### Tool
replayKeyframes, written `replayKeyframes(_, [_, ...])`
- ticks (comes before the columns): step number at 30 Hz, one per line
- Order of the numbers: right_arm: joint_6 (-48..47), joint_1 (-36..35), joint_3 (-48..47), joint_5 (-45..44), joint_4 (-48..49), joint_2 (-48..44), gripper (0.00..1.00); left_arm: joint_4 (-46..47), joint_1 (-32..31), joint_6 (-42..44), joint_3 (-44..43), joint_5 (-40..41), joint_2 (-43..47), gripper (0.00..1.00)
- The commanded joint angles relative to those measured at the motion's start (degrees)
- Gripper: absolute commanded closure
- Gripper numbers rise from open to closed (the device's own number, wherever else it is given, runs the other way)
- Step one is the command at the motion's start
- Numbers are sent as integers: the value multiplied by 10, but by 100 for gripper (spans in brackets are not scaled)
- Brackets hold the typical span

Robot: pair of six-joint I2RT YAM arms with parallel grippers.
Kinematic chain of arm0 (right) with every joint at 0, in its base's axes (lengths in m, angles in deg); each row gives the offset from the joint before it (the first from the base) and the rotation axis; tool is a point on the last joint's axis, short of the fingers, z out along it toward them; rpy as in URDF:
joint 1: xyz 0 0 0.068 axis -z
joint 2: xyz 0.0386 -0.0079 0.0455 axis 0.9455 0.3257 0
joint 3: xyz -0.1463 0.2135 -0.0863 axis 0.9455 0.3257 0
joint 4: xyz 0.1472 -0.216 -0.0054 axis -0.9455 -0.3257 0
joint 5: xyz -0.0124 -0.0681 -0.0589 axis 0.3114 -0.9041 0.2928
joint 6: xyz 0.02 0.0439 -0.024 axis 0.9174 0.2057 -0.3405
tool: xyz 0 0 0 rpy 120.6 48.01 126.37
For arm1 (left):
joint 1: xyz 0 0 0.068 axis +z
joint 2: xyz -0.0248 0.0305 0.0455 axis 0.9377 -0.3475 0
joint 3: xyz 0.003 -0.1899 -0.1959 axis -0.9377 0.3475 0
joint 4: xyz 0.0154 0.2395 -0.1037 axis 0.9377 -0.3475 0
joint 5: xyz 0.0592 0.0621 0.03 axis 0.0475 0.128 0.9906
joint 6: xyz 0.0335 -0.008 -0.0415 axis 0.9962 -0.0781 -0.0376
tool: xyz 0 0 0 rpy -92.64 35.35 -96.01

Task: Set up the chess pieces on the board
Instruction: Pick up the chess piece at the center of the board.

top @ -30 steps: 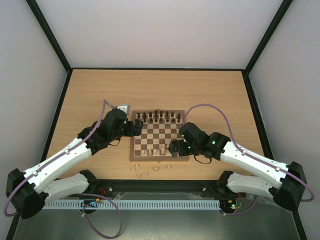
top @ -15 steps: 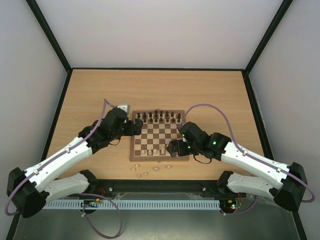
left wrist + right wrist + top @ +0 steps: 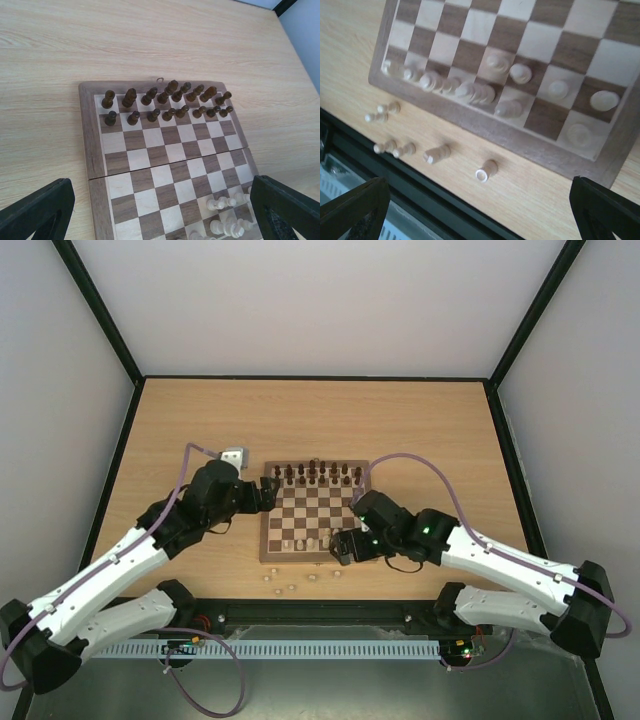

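On far ranks: dark pieces [image 3: 165,102] standing | beside board [image 3: 264,540]: pale pieces [image 3: 437,154] scattered

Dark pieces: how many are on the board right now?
16. The dark pieces stand in two rows at the far end of the board: eight on the edge row, eight on the row in front. They crowd together, so one could be hidden.

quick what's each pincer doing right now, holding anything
left pincer: open, holding nothing
right pincer: open, holding nothing
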Motion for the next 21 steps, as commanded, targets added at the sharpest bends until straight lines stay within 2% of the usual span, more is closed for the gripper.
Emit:
replayKeyframes(1, [27,-59,-22,-55,-62,22,3,-22,5,-7,12,-10,35,1])
replayKeyframes(7, [100,-148,-34,-161,-97,79,18,-34,5,-2,12,-14,53,1])
replayKeyframes(9, [122,-174,-33,-169,-88,93,26,-35,5,0,13,-15,57,1])
replayKeyframes(12, [140,-204,-37,-176,-72,121,32,-35,5,3,12,-15,57,1])
replayKeyframes(21, [141,-222,-54,-170,-47,198,44,-37,5,8,14,-17,57,1])
